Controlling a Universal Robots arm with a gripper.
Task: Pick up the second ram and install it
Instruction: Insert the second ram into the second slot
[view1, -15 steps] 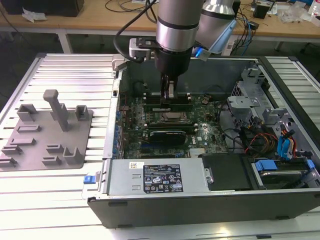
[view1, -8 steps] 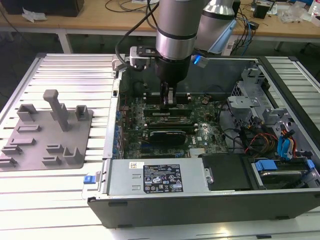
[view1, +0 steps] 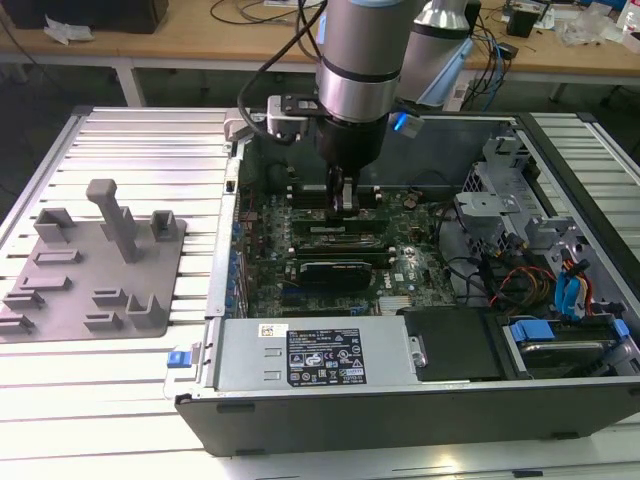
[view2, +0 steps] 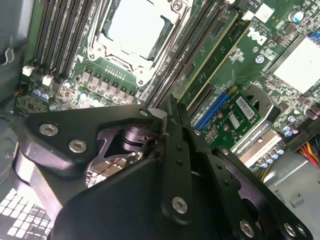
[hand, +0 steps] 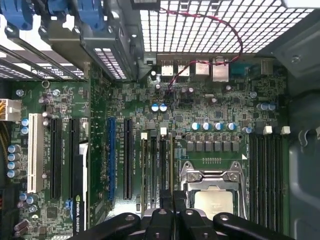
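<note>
in the exterior view the arm reaches straight down into the open computer case (view1: 400, 415). the gripper (view1: 343, 205) stands low over the green board (view1: 410, 272), its fingers drawn narrow. the grey tray (view1: 100, 265) lies well away from the gripper, outside the case toward the exterior view's left.

in the second wrist view the gripper (view2: 167, 107) has its fingertips pressed close together. the second ram (view2: 212, 55), a thin green stick standing on edge, runs out from between them alongside the long black slots (view2: 190, 47). the processor socket (view2: 135, 30) sits near the gripper, a few slots across from the stick.

in the first wrist view the gripper (hand: 172, 196) is narrow and closed on the second ram (hand: 172, 165). the stick's thin edge runs straight away from the gap between the fingers. the processor socket (hand: 214, 200) is just beside the gripper, and a blue slot (hand: 111, 155) stands further off on the gripper's other side.
</note>
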